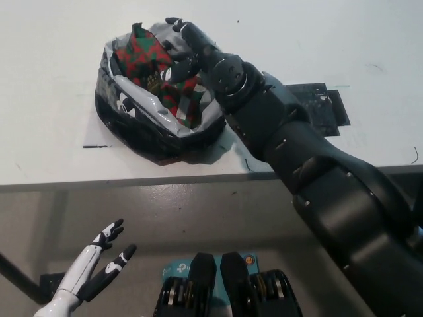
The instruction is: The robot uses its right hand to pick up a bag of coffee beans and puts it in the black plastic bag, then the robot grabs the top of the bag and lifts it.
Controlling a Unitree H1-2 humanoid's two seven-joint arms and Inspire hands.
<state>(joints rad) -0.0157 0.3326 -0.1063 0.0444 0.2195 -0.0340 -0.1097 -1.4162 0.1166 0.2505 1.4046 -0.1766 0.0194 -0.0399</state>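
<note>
The red-and-green patterned coffee bean bag (155, 69) lies inside the crumpled black plastic bag (132, 132) on the white surface (53, 79), the black right robot hand (188, 49) now open, having just released it; the white left robot hand (99, 261) hangs open below

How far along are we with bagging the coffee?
The coffee bag already sits inside the black bag on the table. The right hand is at it by the bag's far rim; it is open and has let go. The left hand rests open, low. Left: grab the top and lift.
</note>
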